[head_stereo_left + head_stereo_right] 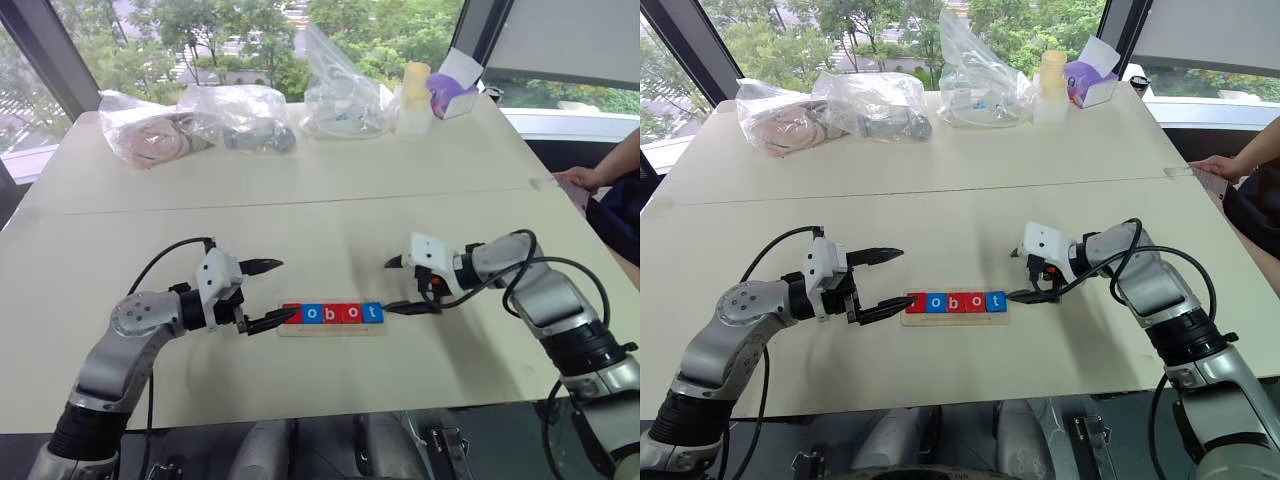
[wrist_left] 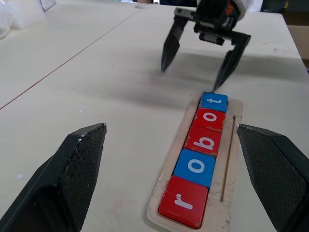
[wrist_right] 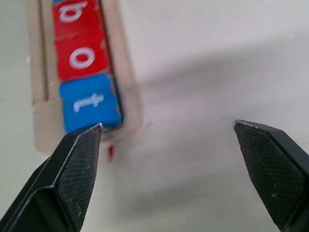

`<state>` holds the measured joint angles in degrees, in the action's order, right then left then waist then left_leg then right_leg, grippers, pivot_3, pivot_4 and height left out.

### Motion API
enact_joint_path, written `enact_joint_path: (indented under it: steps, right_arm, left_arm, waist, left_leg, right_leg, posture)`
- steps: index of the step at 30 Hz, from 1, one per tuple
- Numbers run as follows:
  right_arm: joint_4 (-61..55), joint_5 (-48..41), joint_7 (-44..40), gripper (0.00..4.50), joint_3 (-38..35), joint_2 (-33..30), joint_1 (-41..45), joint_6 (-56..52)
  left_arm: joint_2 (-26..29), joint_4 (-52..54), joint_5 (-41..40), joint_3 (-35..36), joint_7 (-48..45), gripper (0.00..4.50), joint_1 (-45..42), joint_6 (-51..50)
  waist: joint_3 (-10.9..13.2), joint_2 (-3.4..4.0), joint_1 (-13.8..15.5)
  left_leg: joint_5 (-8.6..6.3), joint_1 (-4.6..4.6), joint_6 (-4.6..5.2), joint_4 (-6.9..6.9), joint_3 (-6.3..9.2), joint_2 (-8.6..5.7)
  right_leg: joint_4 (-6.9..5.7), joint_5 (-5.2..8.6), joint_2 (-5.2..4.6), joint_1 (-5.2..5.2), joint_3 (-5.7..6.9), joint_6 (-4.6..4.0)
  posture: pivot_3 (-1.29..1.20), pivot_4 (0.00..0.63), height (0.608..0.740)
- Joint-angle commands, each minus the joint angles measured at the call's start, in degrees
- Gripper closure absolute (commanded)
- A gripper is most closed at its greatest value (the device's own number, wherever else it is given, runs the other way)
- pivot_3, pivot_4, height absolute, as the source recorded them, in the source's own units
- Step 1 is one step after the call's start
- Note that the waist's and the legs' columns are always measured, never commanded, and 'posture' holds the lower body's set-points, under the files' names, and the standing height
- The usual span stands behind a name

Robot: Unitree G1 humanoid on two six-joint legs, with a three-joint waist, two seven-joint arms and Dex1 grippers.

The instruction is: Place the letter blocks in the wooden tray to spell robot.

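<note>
Both grippers spread, empty: left gripper [image 1: 268, 293] at the tray's [image 1: 331, 329] left end, right gripper [image 1: 398, 285] at its right end. Left wrist: five blocks [image 2: 203, 140] seated in tray reading robot. Right wrist: blue t block [image 3: 91, 103] last, one fingertip [image 3: 87, 140] just beside it.

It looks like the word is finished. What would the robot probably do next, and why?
Probably lift the open right gripper up and away. All five letter blocks already sit in the wooden tray spelling robot, and one finger hangs close by the t block.
</note>
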<state>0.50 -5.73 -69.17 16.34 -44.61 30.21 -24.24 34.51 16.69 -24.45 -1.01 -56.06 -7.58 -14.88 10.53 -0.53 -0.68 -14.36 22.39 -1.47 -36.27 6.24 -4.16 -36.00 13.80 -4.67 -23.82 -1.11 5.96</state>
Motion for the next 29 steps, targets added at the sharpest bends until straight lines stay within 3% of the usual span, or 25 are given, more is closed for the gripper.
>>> enact_joint_path:
  steps: [1,9,14,22,29]
  right_arm:
    - [-2.2,0.3,0.4,0.03,-0.8,-0.2,0.6,1.2]
    - [-2.9,0.1,0.5,0.03,-1.1,0.0,0.7,1.0]
    - [-8.3,-3.2,-1.1,0.03,-5.0,-4.1,-2.1,-2.7]
    - [-23.7,-15.1,-4.9,0.03,-15.1,-12.6,-13.0,-11.8]
    - [-31.2,-21.9,-2.7,0.03,-20.0,-14.2,-16.6,-17.2]
  left_arm:
    - [0.2,1.7,-1.0,0.5,0.0,0.00,-0.5,-0.2]
    - [0.3,2.3,-1.2,0.9,0.1,0.00,-0.1,-0.6]
    - [2.0,3.9,-1.7,2.0,0.0,0.00,1.3,-2.3]
    - [7.4,8.3,-3.4,5.1,-0.1,0.00,5.8,-5.9]
    - [9.9,10.3,-5.8,8.5,-0.4,0.00,8.6,-7.9]
  waist:
    - [0.0,0.00,0.0]
    - [0.0,0.00,0.0]
    - [0.0,0.00,0.1]
    - [0.0,0.00,0.1]
    - [0.0,0.00,0.2]
  left_leg:
    - [0.00,0.00,0.00,0.00,0.00,0.00]
    - [0.00,0.00,0.00,0.00,0.00,0.00]
    - [0.00,0.01,0.00,0.01,0.01,0.00]
    - [-0.01,0.05,0.00,0.02,0.02,0.01]
    - [-0.01,0.02,0.01,-0.01,0.00,0.06]
  right_leg:
    - [-0.01,0.00,0.00,0.00,0.00,0.00]
    - [-0.01,0.00,0.02,0.00,0.00,0.00]
    - [0.00,0.00,-0.01,-0.01,0.00,0.00]
    - [0.02,0.02,-0.10,-0.01,0.01,-0.02]
    - [0.02,0.12,-0.08,0.02,0.00,-0.21]
  posture:
    - [0.00,0.150,0.740]
    - [0.00,0.150,0.740]
    - [0.00,0.150,0.740]
    - [0.00,0.150,0.740]
    - [0.00,0.150,0.740]
